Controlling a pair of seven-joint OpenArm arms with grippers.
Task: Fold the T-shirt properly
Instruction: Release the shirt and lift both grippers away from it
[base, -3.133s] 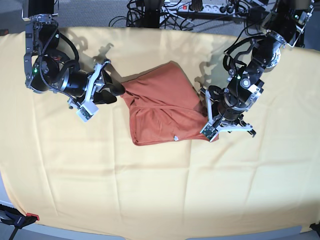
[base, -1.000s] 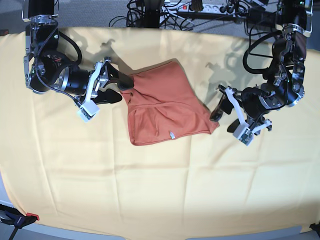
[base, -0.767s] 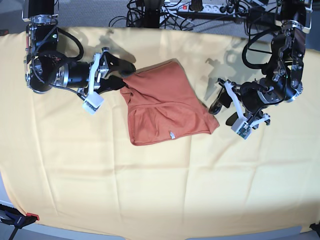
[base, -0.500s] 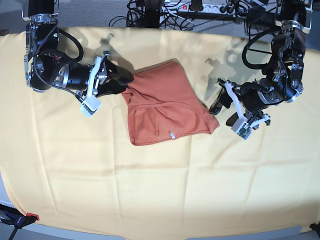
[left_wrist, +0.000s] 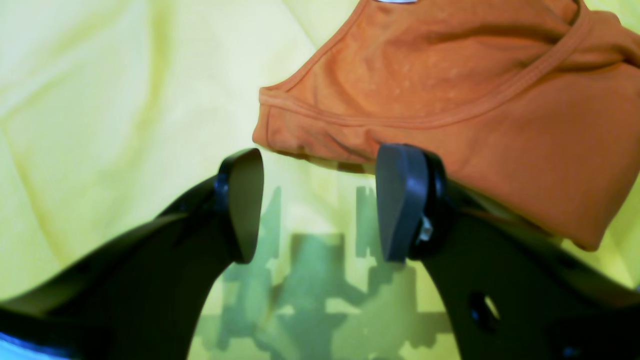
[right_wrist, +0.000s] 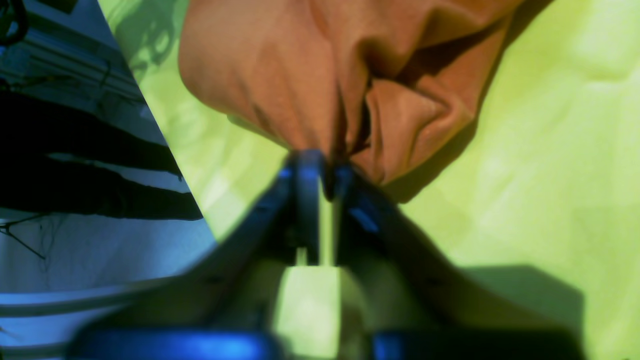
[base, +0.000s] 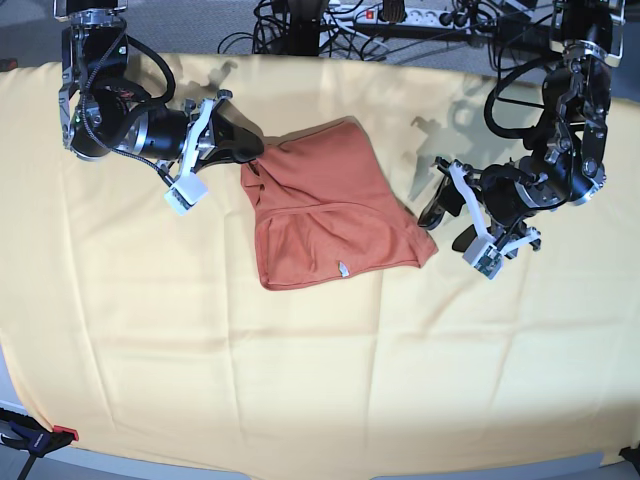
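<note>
— Since a moment ago, the right gripper (base: 252, 152) has moved away from the front of the surface (base: 300, 390), and it closed on the T-shirt's (base: 330, 210) edge. Do you see that?

— Yes. That side of the T-shirt is bunched now. What are the right fingers (right_wrist: 307, 172) doing?

— They are squeezed tight together, with a pinch of orange cloth between them. The right wrist view shows the cloth hanging in deep folds just past the tips.

— And the left gripper (base: 462, 222)?

— It has not moved in the last half second. It sits just beside the T-shirt's other corner, not touching it. Its fingers (left_wrist: 400, 200) are part open with nothing in them.

— What is under them?

— Only the yellow cloth (left_wrist: 100, 100) and the gripper's own shadow. The T-shirt's hem runs just past the finger tips in the left wrist view.

— Where is the T-shirt?

— It lies between the two grippers, on the yellow cloth that covers the surface, nearer the back edge than the front. It is partly folded, and its orange is plain.

— Is that a little tag?

— Yes, a small white tag (base: 343, 268) shows near the T-shirt's front edge.

— What is behind the T-shirt?

— Black cables (base: 400, 20), past the back edge of the surface.
</note>
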